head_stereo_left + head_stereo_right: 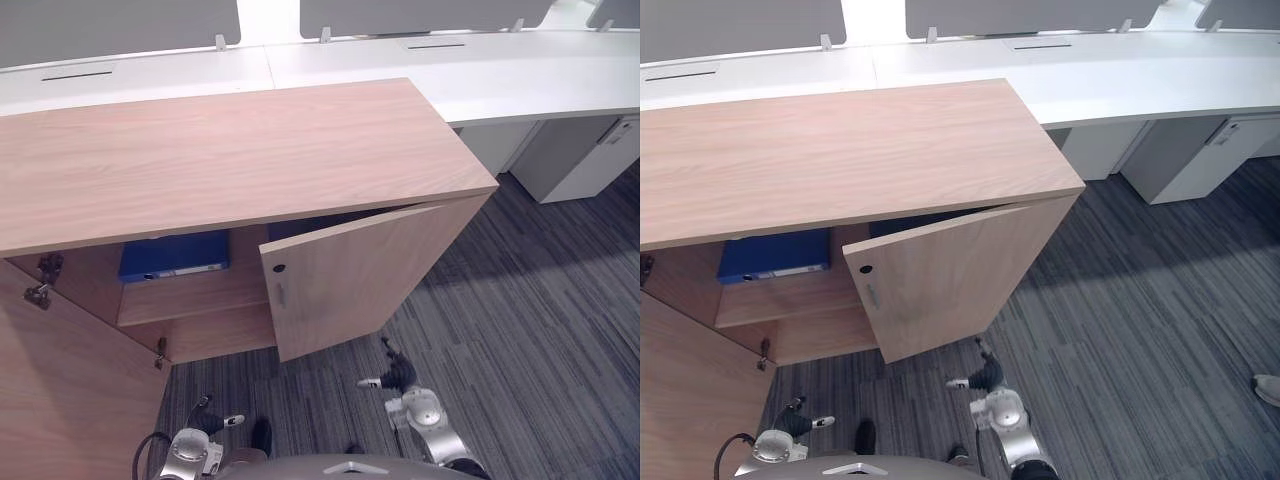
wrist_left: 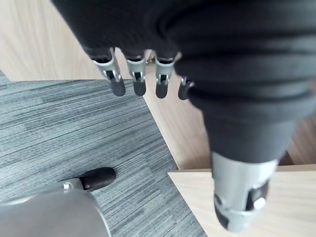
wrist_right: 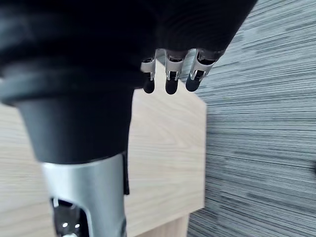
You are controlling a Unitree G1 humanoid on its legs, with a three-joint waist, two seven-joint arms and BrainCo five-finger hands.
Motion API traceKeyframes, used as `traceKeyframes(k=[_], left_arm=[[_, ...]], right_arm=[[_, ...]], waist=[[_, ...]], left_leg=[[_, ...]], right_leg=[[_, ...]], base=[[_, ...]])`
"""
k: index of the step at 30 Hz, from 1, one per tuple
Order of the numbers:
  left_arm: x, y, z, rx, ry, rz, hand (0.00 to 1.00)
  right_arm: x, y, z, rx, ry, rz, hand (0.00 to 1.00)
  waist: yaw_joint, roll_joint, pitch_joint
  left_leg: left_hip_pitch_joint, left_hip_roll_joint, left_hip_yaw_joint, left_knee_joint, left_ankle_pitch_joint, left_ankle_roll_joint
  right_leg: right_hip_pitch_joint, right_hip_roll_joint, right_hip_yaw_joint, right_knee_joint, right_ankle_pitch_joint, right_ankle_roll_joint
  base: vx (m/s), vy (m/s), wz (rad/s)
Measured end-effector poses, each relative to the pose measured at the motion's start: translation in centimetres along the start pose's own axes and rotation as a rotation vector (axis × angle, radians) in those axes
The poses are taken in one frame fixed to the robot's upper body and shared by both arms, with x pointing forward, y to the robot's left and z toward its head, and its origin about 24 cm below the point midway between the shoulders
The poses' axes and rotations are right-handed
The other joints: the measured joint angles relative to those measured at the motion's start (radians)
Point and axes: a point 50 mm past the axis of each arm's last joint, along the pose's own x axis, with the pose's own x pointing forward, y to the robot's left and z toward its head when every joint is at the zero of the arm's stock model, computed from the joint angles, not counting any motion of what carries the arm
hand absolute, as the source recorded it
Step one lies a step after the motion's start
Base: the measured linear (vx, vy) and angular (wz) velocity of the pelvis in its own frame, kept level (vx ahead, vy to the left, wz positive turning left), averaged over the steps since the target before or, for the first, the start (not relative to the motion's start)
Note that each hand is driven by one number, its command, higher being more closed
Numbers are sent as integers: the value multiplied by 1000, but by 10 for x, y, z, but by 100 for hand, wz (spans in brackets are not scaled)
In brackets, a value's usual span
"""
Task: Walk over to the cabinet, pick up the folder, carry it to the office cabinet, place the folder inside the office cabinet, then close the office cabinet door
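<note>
Right hand [image 1: 400, 378] hangs low over the carpet [image 1: 520, 330]. Dead ahead of it the cabinet's right door [image 1: 350, 280] stands partly open, and that panel blocks the straight line into the interior. On this hand's outer side there's bare carpet and plenty of room. Left hand [image 1: 222, 420] is low too. Ahead of it a gap between the two doors gives onto the shelf [image 1: 190, 295], where a blue folder [image 1: 175, 255] lies slightly to the hand's outer side. Close on that outer side the left door [image 1: 60, 390] is swung wide, a wall there. Above the opening, the cabinet top [image 1: 230, 150] overhangs.
</note>
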Motion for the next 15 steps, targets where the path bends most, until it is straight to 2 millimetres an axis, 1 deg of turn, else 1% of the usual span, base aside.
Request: traceKeyframes(k=[2,6,7,9,12,14,15], left_arm=[[0,0,0,-1,1,0,0],[0,0,-2,-5,6,1,0],[0,0,-2,-17,9,1,0],[-1,0,-3,-23,12,3,0],[-1,1,-4,-28,14,7,0],[-1,2,-4,-37,14,8,0],[-1,2,-3,-47,15,9,0]], right_arm=[[-6,0,-21,11,83,-6,0],[-11,-2,-41,27,180,-19,0],[-14,-2,-46,30,199,-23,0],[-16,-1,-51,34,222,-20,0],[-16,-3,-54,53,243,-38,0],[-15,-4,-54,64,253,-48,0],[-16,-5,-56,68,257,-52,0]], waist=[[0,-3,2],[-3,-4,3],[-3,-4,2],[-6,-6,4],[-9,-10,5],[-12,-11,7],[-17,-12,7]], left_leg=[[11,5,21,0,-4,-3],[27,8,55,0,-16,0],[30,9,70,0,-22,-2],[38,8,81,0,-30,-5],[41,5,92,0,-35,-1],[34,-2,74,0,-28,8],[20,-6,49,0,-22,10]], right_leg=[[0,1,18,5,-1,-1],[-3,2,55,10,-1,-1],[-3,1,66,12,-7,5],[-5,0,83,15,-11,3],[-14,-5,94,28,-18,6],[-38,-15,88,79,-36,9],[-64,-20,93,137,-63,3]], base=[[-48,-3,-21],[-46,2,-30],[-39,9,-30],[-16,11,-25],[4,7,-9],[35,1,19],[42,-1,65]])
